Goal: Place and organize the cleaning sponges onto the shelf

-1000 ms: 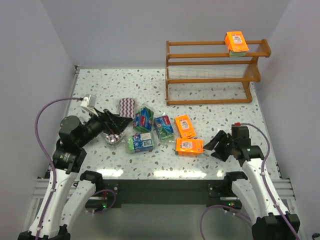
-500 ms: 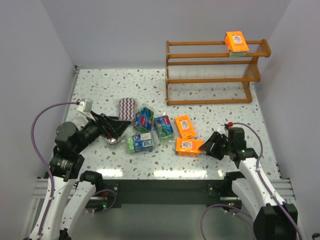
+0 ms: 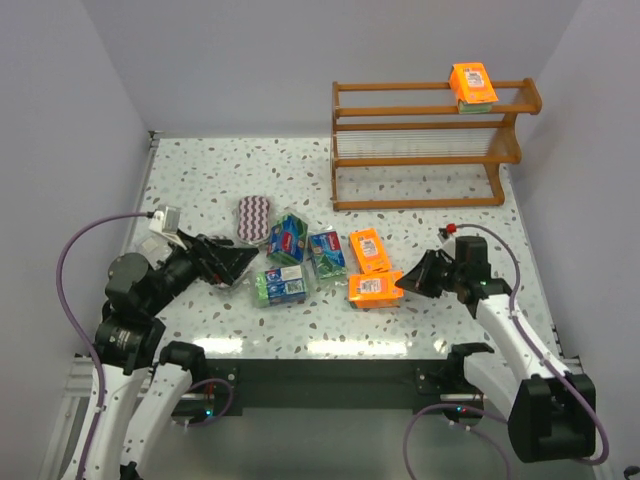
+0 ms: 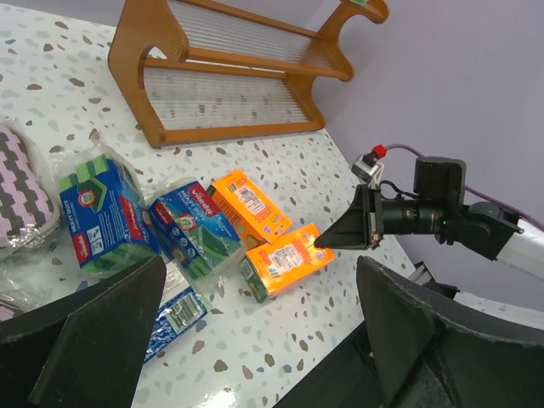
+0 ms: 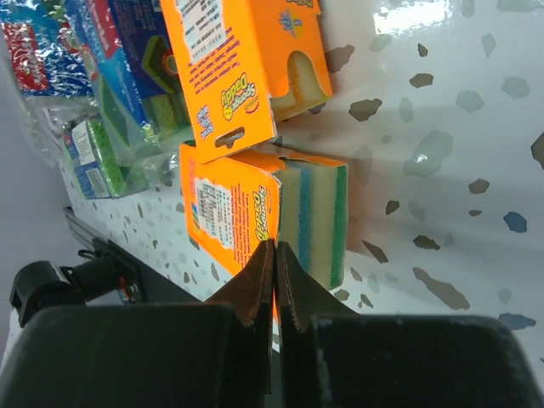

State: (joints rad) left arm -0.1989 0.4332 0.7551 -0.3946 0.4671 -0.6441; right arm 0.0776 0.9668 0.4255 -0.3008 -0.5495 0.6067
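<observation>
Shelf [image 3: 420, 127] of brown wood stands at the far right of the speckled table [image 3: 200, 170], its three railed tiers bare except the top one, where one orange pack [image 3: 473, 83] lies at the right end on top of something green.

Left gripper [image 3: 248, 265] hangs well above the table's left side, its fingers [image 4: 102, 340] spread as wide as they go and holding nothing. Right gripper [image 3: 402, 283] reaches in from the right, its jaws pressed together and its tips against the edge of the nearer orange pack [image 5: 229, 217]. They pinch the cardboard.

That pack lies on the table, touching a second orange pack [image 3: 370, 251] just beyond it. To their left three blue-green wrapped packs [image 3: 288, 238] [image 3: 327, 254] [image 3: 282, 285] cluster close together. Left of those, a purple-and-white zigzag pad [image 3: 254, 213] in a clear bag lies flat, well apart from the shelf.
</observation>
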